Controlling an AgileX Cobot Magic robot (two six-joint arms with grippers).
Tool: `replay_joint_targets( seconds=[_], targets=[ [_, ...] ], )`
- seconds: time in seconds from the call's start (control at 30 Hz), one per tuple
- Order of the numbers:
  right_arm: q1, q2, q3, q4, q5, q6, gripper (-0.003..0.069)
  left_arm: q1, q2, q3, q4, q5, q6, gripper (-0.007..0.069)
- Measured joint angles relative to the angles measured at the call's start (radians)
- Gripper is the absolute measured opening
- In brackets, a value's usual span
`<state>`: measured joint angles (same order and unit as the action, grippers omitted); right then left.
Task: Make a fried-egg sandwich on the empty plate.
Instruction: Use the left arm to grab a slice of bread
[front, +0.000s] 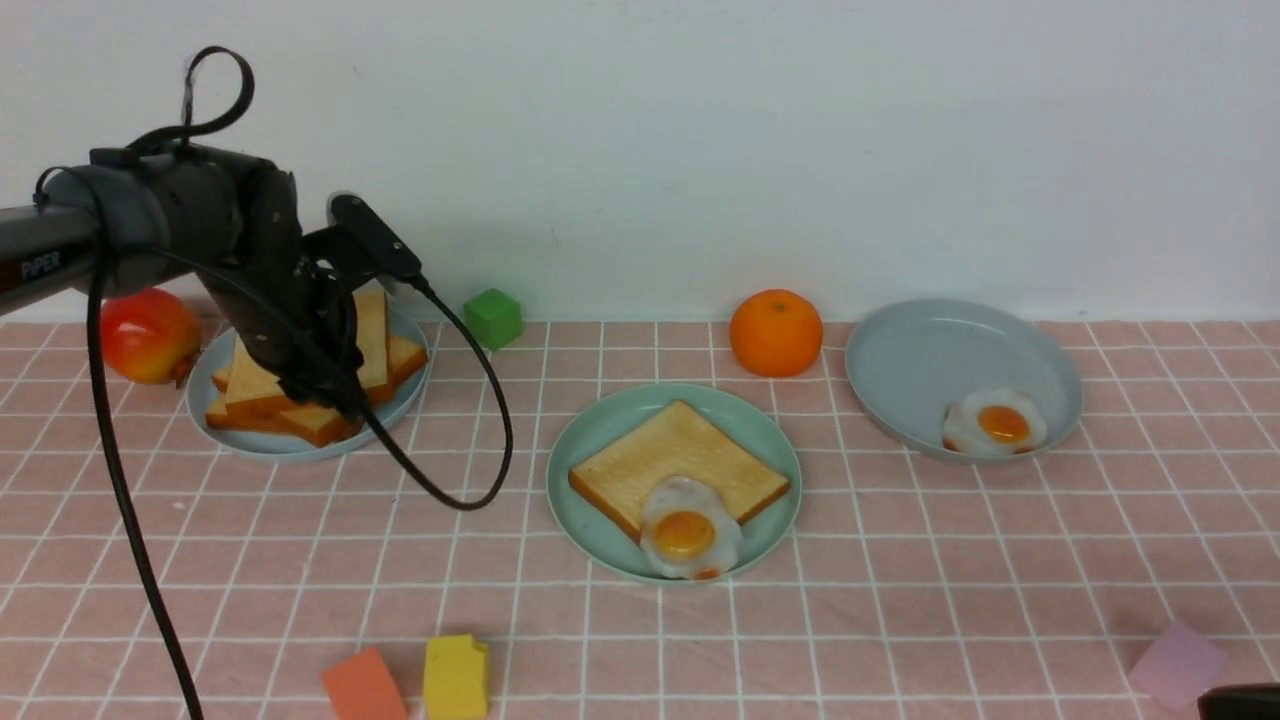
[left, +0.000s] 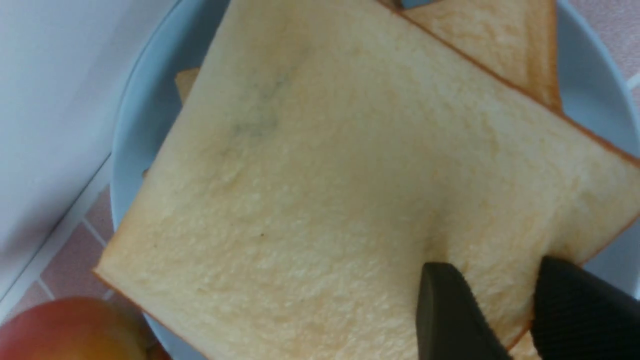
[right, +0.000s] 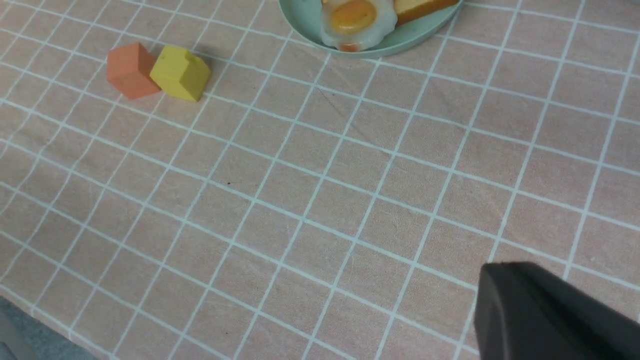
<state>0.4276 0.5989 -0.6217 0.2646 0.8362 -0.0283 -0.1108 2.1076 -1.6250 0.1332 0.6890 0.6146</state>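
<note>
The grey-blue plate at the far left carried the toast stack, and my left pincer hung right over it. The wrist camera showed its two fingers a narrow gap apart, straddling a corner edge of the top slice. Whether they were pinching that slice, I could not tell.

The green plate sat mid-table, between three and four o'clock from the pincer in the front view. It bore one toast, corners at twelve and six, with the egg lying over the six o'clock corner.

I judged the left arm far the nearer for the covering slice. The right pincer showed only one dark finger — its state hidden.
</note>
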Motion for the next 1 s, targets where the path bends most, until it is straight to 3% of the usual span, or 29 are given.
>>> replay_joint_targets(
  seconds=[0.37,0.6,0.87,1.0],
  targets=[
    [0.0,0.0,0.0,0.016,0.0,0.0,0.0006,0.0,-0.062,0.004,-0.055,0.048,0.013,0.0357],
    [0.0,0.0,0.0,0.034,0.002,0.0,0.0006,0.0,-0.04,0.007,-0.028,0.032,0.122,0.0414],
    [0.0,0.0,0.0,0.052,0.003,0.0,0.0006,-0.001,0.008,0.008,0.047,-0.027,0.115,0.0411],
    [0.0,0.0,0.0,0.065,0.003,0.0,0.0008,-0.001,0.011,0.007,0.047,-0.032,0.112,0.0333]
  ],
)
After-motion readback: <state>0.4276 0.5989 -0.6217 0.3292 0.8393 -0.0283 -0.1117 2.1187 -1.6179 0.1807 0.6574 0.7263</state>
